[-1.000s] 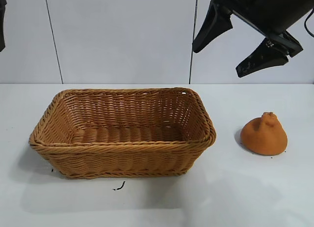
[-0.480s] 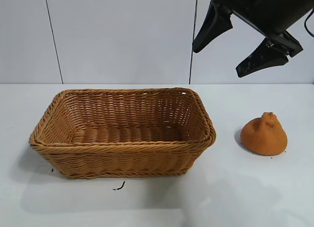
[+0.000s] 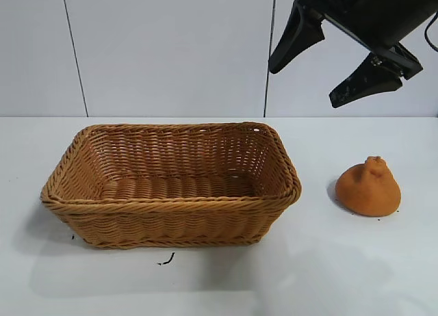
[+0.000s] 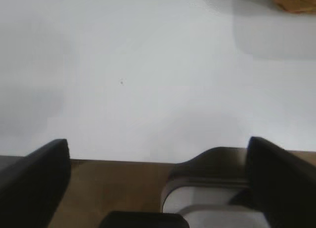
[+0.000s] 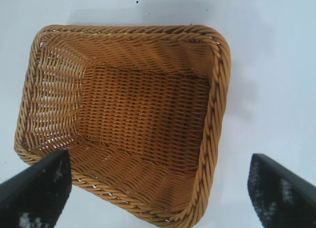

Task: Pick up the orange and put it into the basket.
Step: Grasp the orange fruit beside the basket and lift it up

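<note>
The table [image 3: 383, 275] was white and mostly bare when you paused here. The basket [image 3: 171, 186] sat left of centre with nothing inside it, its long side toward the camera. The right end effector [image 3: 337, 64] hung high above the basket, with its fingers spread wide and nothing between them. The left end effector [image 4: 158, 188] was parked off the left edge over bare table, also wide open and holding nothing. The orange [image 3: 368, 187] rested on the table to the right of the basket, clear of its rim, with the knobby tip pointing up.

Your main risk, as I judged it, was alignment: the right wrist camera saw the basket and not the orange, so a straight descent would have landed in the basket or on the wicker rim. Next was the shape. A dome that narrows toward the top could have squirted upward out of closing fingers if you gripped high, or rolled away if one finger touched first. Last, a low carry could have clipped the near right corner of the basket and shoved it.
</note>
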You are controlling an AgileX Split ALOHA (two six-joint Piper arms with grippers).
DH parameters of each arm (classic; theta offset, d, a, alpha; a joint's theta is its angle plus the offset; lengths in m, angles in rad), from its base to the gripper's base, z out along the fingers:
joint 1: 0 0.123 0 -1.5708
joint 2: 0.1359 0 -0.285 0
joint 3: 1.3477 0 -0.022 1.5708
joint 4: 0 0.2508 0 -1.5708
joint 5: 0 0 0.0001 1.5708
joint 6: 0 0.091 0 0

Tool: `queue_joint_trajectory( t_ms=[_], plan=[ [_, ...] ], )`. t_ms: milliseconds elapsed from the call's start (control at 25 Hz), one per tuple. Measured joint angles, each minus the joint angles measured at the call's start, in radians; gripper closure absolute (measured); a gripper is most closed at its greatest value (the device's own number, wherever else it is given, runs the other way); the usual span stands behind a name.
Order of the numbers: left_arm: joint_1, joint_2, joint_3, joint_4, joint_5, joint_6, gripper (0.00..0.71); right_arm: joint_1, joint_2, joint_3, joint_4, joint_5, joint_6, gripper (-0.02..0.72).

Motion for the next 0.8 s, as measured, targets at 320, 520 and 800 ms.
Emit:
queue_joint_trajectory(
  t_ms=[320, 520, 800],
  plan=[
    [0.000, -0.283, 0.000, -0.003, -0.005, 0.000, 0.018, 0.000, 0.000, -0.008, -0.023, 0.012, -0.004, 0.008],
    [0.000, -0.288, 0.000, -0.003, -0.005, 0.000, 0.018, 0.000, 0.000, -0.075, -0.180, 0.059, 0.033, 0.008],
    [0.000, -0.288, 0.000, -0.003, -0.005, 0.000, 0.018, 0.000, 0.000, -0.139, -0.541, 0.146, 0.240, 0.008]
  ],
)
